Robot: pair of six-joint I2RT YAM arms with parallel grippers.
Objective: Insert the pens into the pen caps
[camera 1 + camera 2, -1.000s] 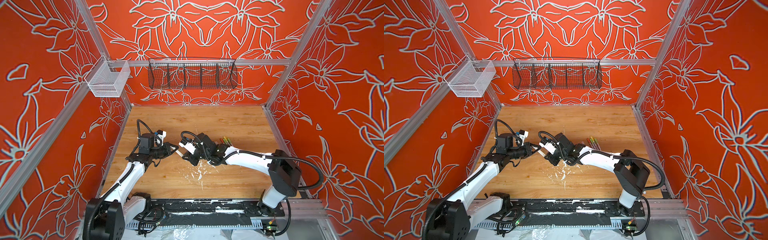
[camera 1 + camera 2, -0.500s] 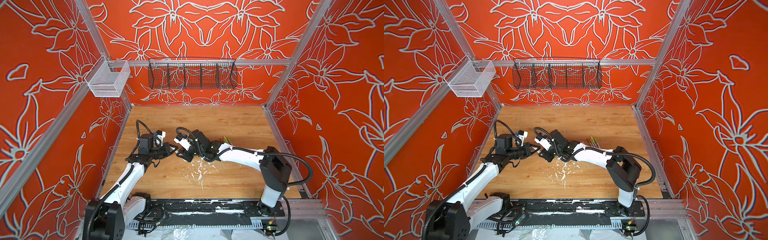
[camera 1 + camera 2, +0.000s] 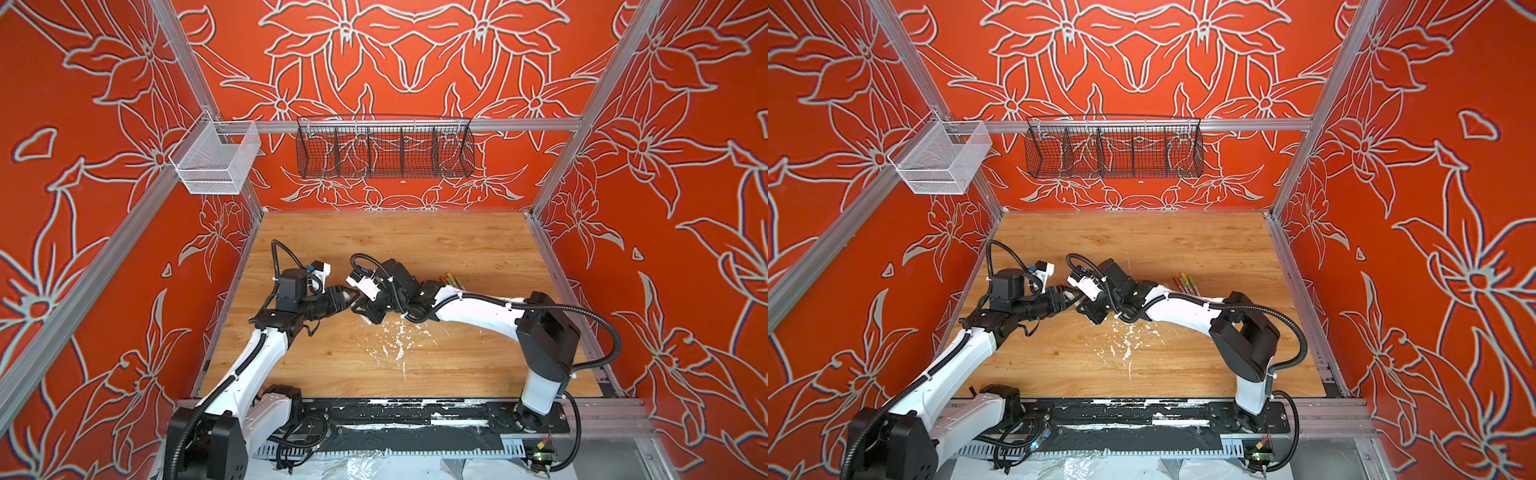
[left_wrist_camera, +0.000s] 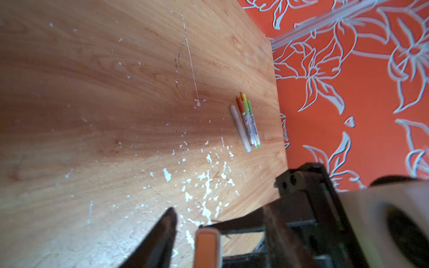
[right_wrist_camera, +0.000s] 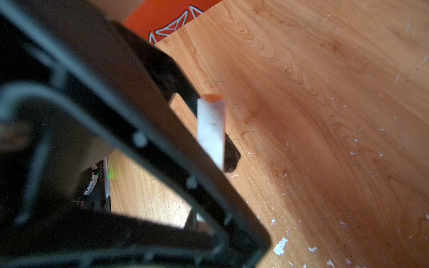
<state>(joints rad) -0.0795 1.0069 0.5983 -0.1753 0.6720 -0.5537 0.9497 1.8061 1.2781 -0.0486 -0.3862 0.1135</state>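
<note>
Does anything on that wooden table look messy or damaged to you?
Yes. White flecks are scattered across the middle of the wooden tabletop, like chipped or spilled paint, and a thin pale scratch runs on from them. The capped marker pens lie neatly side by side.

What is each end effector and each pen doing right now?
left end effector: open, holding nothing.
right end effector: shut on the held pen.
held pen: up in the air above the table, orange end showing.
four pens: capped, lying side by side on the table.
</note>
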